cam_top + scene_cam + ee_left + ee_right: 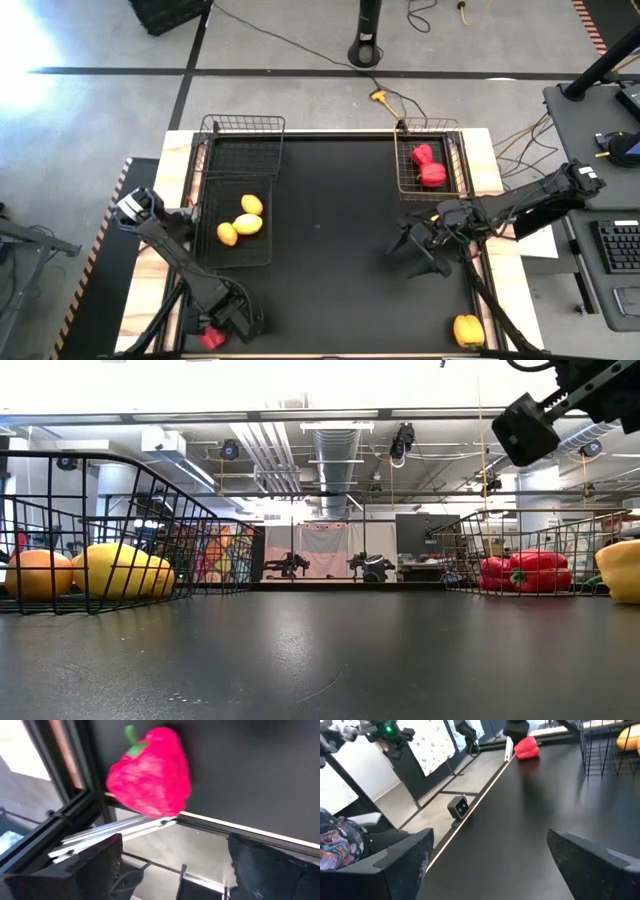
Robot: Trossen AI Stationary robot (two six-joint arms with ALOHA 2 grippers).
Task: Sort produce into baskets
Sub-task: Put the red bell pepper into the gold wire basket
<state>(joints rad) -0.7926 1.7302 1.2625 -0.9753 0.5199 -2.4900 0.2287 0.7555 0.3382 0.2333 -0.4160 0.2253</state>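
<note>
A red pepper lies on its side at the table's near left corner, close to the edge. My left gripper hovers open just beside it, touching nothing; its fingers show apart in the left wrist view. My right gripper is open and empty over the table's right half. A yellow pepper rests on the table near the near right corner. The left near basket holds three yellow pieces. The right basket holds two red peppers.
Another wire basket stands behind the left one at the far left. A small camera block sits at the table's near edge. Bare black table top lies between the baskets. The room beyond shows in the low view.
</note>
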